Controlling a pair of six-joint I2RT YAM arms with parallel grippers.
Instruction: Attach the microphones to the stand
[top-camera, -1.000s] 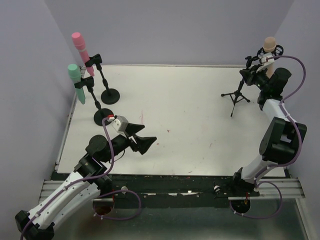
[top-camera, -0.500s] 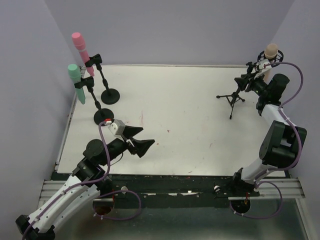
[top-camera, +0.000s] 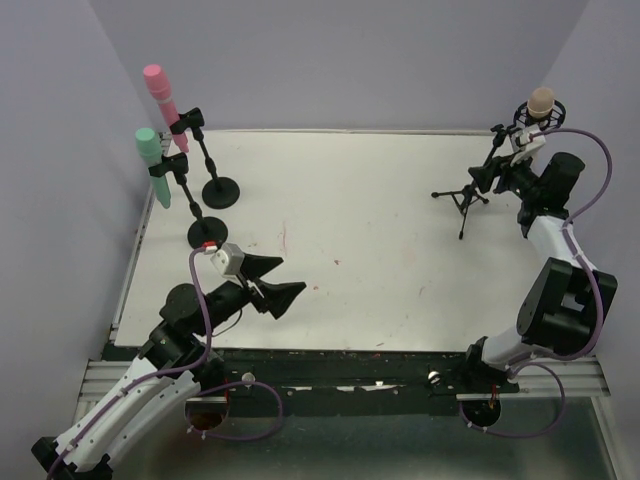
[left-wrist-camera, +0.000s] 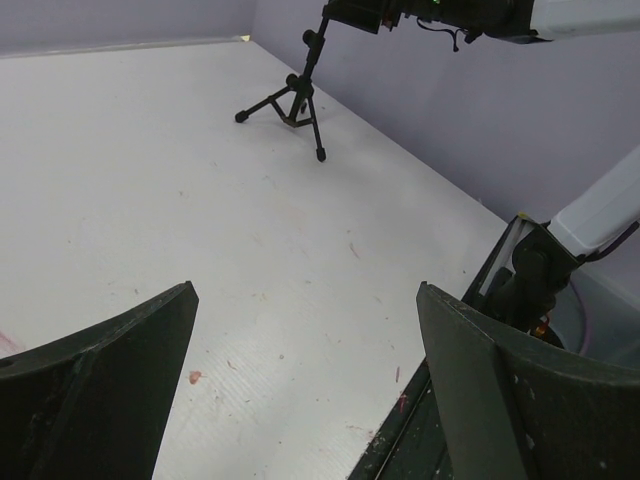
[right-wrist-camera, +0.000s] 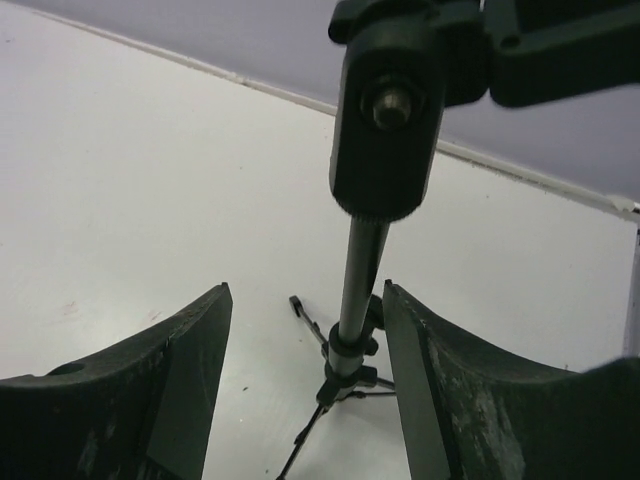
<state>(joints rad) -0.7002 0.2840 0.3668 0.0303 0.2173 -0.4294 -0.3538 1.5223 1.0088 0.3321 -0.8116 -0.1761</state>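
The peach microphone sits upright in the clip of the black tripod stand at the back right. My right gripper is open just beside that stand's pole, whose clamp knob fills the upper right wrist view; the fingers touch nothing. At the back left, the pink microphone and the green microphone are each clipped to a round-base stand. My left gripper hangs wide open and empty over the near left of the table.
The second round stand base lies just beyond the left arm. In the left wrist view the tripod stand is far across the table, with the table's near edge at the lower right. Purple walls close in three sides.
My right gripper has opened, let go of the peach microphone's stand and drawn back a little; the microphone stays in the clip. The left arm has pulled back slightly toward the near edge.
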